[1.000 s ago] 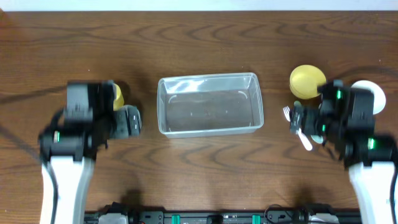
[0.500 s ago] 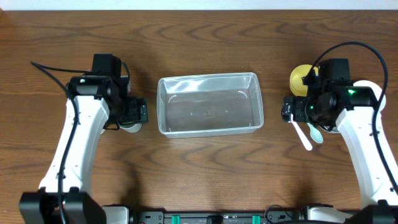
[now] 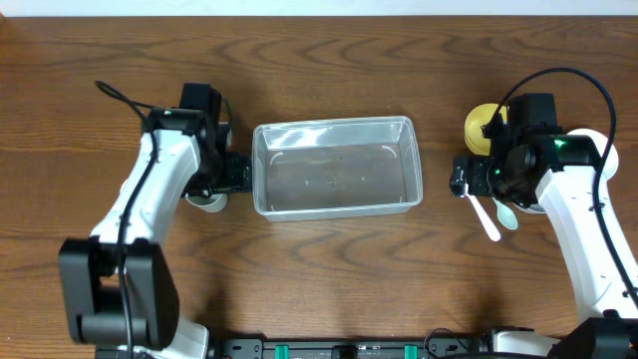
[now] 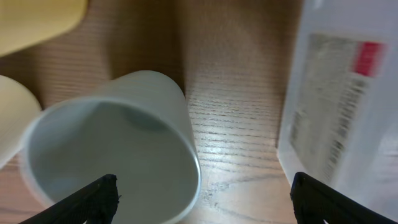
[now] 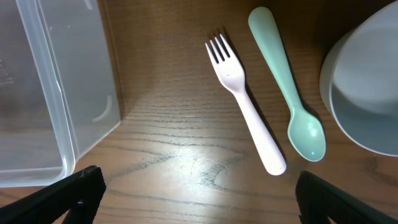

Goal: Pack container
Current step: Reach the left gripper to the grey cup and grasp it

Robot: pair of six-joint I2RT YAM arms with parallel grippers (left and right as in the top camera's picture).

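The clear container stands empty mid-table; its wall also shows in the left wrist view and the right wrist view. My left gripper hovers open just left of it. Its fingers straddle the near rim of a white cup and bare wood, gripping nothing. My right gripper is open over bare wood beside the container's right end. Ahead of it lie a pink fork and a green spoon.
A yellow bowl and a white bowl sit at the right, the white one also beside the spoon. By the cup are a yellow item and a pale rounded item.
The left arm has swung right, close to the container's left wall, and its jaws have narrowed slightly. The right arm reached out a second ago and has since moved lower.
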